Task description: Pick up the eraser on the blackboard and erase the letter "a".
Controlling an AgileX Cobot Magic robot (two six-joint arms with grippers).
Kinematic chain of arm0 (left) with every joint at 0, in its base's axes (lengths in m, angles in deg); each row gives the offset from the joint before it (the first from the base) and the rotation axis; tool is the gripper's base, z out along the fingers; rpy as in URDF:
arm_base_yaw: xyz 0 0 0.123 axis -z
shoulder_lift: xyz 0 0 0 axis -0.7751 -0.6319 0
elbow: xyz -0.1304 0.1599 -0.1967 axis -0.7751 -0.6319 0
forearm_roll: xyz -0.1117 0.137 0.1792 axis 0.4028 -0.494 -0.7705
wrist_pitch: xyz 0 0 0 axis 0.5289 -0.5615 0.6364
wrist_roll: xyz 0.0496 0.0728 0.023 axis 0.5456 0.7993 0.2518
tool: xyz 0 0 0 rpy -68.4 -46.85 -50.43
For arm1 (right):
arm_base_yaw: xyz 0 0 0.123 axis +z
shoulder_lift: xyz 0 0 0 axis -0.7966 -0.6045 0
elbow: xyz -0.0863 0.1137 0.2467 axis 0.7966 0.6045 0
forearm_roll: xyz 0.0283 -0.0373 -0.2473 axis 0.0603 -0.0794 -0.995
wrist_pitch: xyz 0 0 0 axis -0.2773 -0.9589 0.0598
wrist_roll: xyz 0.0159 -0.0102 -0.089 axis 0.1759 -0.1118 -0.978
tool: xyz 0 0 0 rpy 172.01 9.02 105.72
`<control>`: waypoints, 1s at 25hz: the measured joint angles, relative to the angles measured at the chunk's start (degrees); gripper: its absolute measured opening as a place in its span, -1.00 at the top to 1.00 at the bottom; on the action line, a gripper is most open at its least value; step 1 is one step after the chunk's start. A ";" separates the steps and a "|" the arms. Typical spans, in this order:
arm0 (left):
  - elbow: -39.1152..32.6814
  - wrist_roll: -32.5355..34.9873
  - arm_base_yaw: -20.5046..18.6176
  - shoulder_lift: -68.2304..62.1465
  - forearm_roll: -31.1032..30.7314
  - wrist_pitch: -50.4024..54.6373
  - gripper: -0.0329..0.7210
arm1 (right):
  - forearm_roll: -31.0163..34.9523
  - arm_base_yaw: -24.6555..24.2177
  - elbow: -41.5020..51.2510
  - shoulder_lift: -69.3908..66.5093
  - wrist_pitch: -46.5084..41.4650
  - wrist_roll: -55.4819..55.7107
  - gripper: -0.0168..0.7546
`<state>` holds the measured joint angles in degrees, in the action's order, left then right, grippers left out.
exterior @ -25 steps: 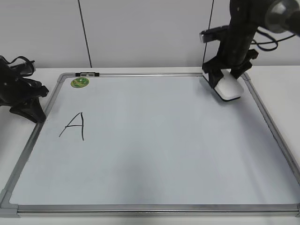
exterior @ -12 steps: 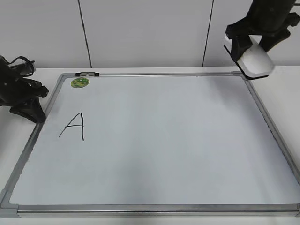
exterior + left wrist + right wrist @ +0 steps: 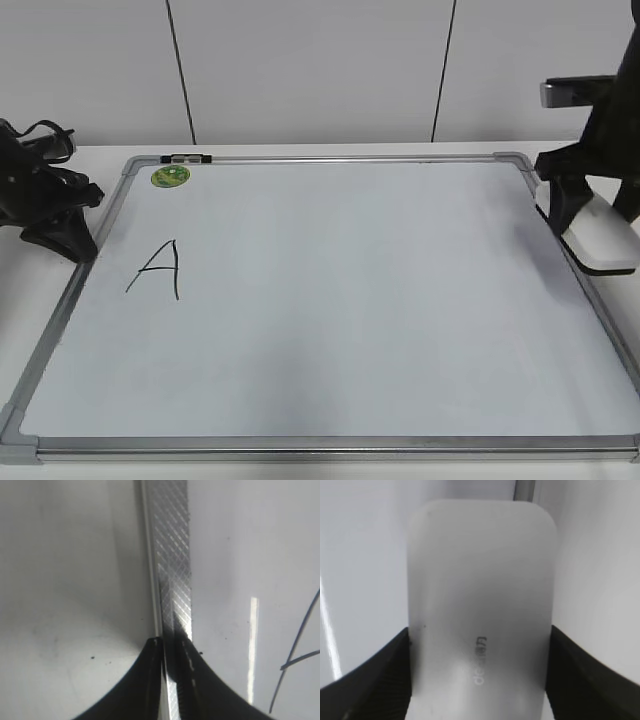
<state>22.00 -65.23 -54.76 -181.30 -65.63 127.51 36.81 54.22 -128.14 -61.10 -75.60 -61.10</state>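
Right gripper (image 3: 598,225) is clamped on the flat white rounded plastic eraser (image 3: 602,238) at mid-right, over the silver-framed white board (image 3: 330,300)'s right edge

Even, bright light; glare streak on blackboard (image 3: 253,645); eraser (image 3: 480,625) soft-focus, close-up; wrist views blurry.

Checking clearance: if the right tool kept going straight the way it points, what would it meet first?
Probably the blackboard's right frame edge: the right tool points down, holding the eraser just above it. Depth is unclear.
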 joint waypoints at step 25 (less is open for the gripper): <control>0.04 0.00 0.00 0.00 0.00 0.00 0.78 | 0.95 -1.22 -0.34 -8.53 9.61 3.82 -0.42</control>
<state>22.04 -65.23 -54.76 -181.30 -65.63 127.51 37.76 53.00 -128.48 -69.63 -65.99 -57.28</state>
